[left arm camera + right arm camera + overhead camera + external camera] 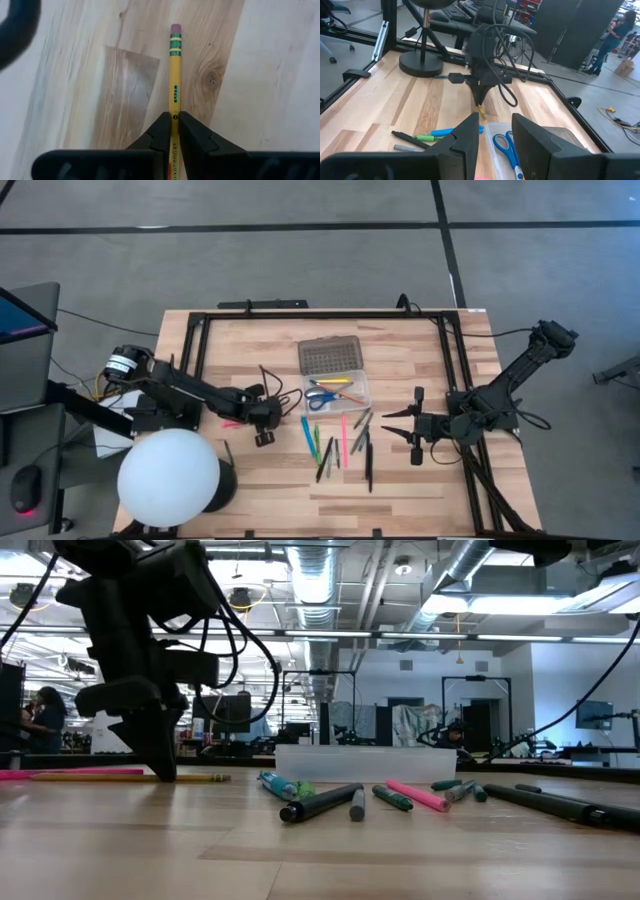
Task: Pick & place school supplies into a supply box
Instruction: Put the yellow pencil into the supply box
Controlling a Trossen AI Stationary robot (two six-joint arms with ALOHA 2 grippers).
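Tabletop (pixel 260 470): pale wood planks, black frame.
Box (pixel 336 393): clear plastic tray, mid-tabletop, holding blue-handled scissors (pixel 322 399).
Left hand (pixel 174 131): clamped on yellow pencil (pixel 174 75).
Right hand (pixel 415 426): fingers apart, right edge.

Hardly any writing can be read. The yellow pencil (pixel 174 85) in the left wrist view carries a short dark imprint along its barrel, below the green-banded ferrule, but the letters are too small to make out (a small round mark sits just beneath them). More stamped lettering shows lower on the same pencil, between the fingers of the left gripper (pixel 173 131), and it too is illegible. A white label on the left arm's base motor (pixel 121 365) in the high view bears print that cannot be read.
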